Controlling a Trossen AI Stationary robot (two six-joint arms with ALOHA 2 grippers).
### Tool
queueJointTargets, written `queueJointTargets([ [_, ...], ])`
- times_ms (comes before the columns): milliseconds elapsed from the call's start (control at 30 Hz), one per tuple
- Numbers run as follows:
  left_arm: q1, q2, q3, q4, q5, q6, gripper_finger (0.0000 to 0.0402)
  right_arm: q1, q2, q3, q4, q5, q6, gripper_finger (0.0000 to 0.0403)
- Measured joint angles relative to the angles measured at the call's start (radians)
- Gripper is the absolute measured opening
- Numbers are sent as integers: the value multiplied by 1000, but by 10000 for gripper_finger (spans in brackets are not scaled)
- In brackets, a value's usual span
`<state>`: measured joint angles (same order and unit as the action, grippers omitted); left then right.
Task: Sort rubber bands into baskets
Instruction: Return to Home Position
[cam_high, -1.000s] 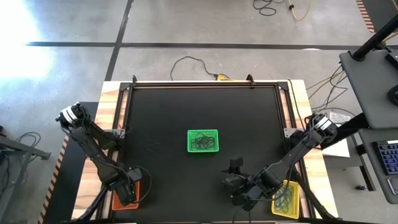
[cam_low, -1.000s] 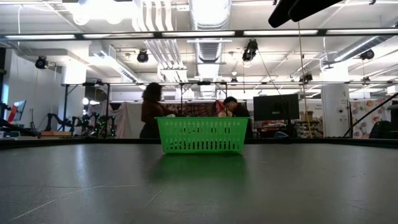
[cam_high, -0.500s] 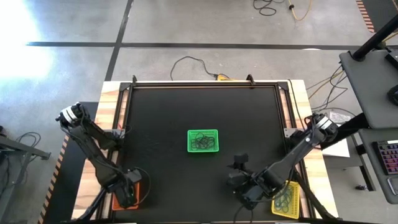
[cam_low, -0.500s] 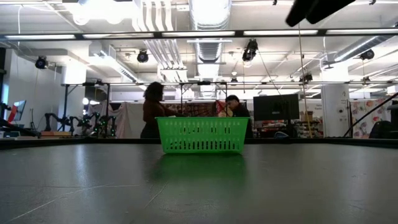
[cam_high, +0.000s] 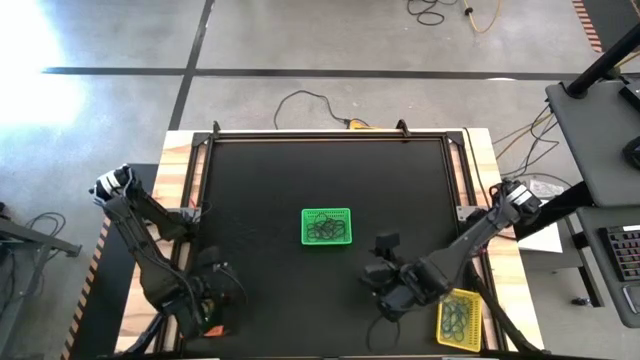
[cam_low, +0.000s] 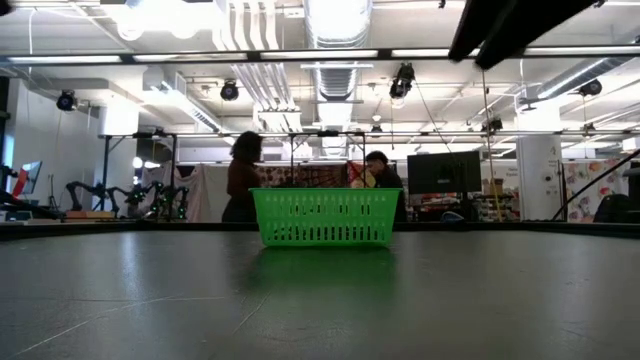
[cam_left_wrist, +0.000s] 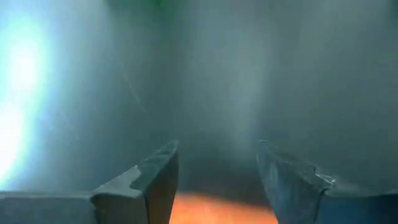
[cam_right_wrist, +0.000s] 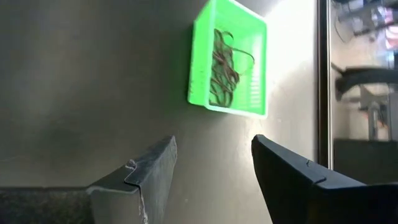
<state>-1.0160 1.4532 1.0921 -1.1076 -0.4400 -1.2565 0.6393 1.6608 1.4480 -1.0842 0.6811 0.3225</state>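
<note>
The green basket (cam_high: 326, 227) stands mid-table with a tangle of rubber bands (cam_right_wrist: 222, 68) inside. The yellow basket (cam_high: 458, 318) sits at the near right edge, also holding rubber bands (cam_high: 455, 320). The orange basket (cam_left_wrist: 224, 208) shows only as a strip below my left gripper (cam_left_wrist: 217, 149), which hangs open over it at the near left (cam_high: 208, 302), holding nothing. My right gripper (cam_right_wrist: 214, 142) is open and empty, above the mat between the yellow and green baskets (cam_high: 385, 298), facing the green one.
The black mat (cam_high: 260, 190) fills the table inside a raised frame (cam_high: 330, 134). In the low view the green basket (cam_low: 325, 217) stands alone on the mat and part of an arm (cam_low: 510, 22) shows at the top. People are in the room behind.
My left gripper has risen from the orange basket and turned at the wrist; the arm now covers most of that basket in the high view. My right gripper has drifted a little away from the yellow basket, toward the green one.
</note>
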Motion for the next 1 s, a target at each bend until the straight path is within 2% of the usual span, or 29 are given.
queueJointTargets([
  [33,12,0,7,-1,-99,47,196,-16,0,-10,4,0,-1,206],
  [100,61,-1,5,-2,-200,129,190,-53,0,-38,46,1,-24,206],
  [200,162,-3,-50,27,-280,231,171,-119,-5,-109,214,1,-178,206],
  [267,244,-3,-106,109,-307,313,155,-176,-19,-175,385,-6,-308,206],
  [333,335,-14,-173,198,-340,417,138,-247,-38,-243,574,-61,-410,206],
  [433,482,-55,-279,363,-381,613,112,-360,-91,-341,746,-219,-475,206],
  [600,740,-224,-429,643,-312,882,74,-495,-316,-521,926,-386,-457,206],
  [767,921,-436,-578,958,-296,1095,48,-584,-590,-750,1185,-403,-489,206],
  [867,982,-550,-667,1106,-210,1167,40,-622,-737,-877,1315,-404,-501,206],
  [1000,987,-691,-761,1229,-113,1198,38,-637,-928,-984,1321,-402,-500,206],
])
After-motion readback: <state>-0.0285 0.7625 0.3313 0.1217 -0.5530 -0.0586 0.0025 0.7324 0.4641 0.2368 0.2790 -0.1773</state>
